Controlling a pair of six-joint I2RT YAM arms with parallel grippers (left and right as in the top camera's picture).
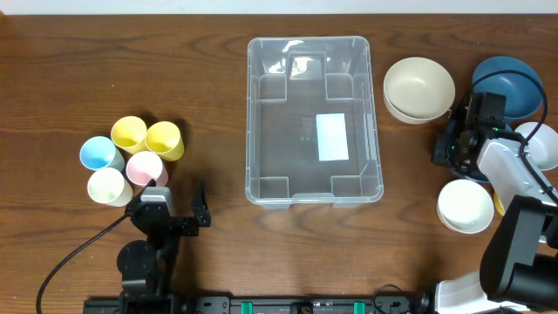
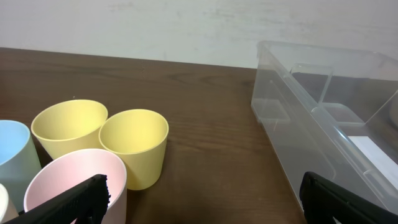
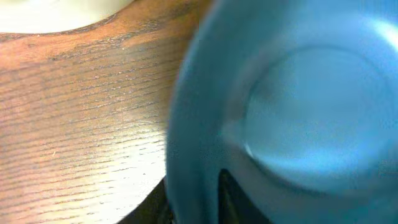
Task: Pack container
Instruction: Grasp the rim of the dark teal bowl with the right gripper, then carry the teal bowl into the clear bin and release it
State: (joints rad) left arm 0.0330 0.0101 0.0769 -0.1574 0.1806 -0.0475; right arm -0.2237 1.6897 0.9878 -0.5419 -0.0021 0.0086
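Observation:
The container (image 1: 255, 131) is a large clear bin with a white label, standing empty at the table's centre. It also shows at the right of the left wrist view (image 2: 292, 93). My right gripper (image 1: 455, 148) is at the right among the bowls. Its fingers are closed over the rim of a blue bowl (image 3: 292, 106), one finger inside and one outside. My left gripper (image 1: 177, 205) is open and empty, raised at the front left. Its fingers (image 2: 205, 202) sit just in front of a pink cup (image 2: 74, 180).
Five cups stand at the left: two yellow (image 1: 129, 133) (image 1: 165, 139), light blue (image 1: 99, 153), pink (image 1: 145, 165) and cream (image 1: 109, 186). At the right are a cream bowl stack (image 1: 418, 87), a dark blue bowl (image 1: 514, 80) and white bowls (image 1: 464, 206) (image 1: 542, 144).

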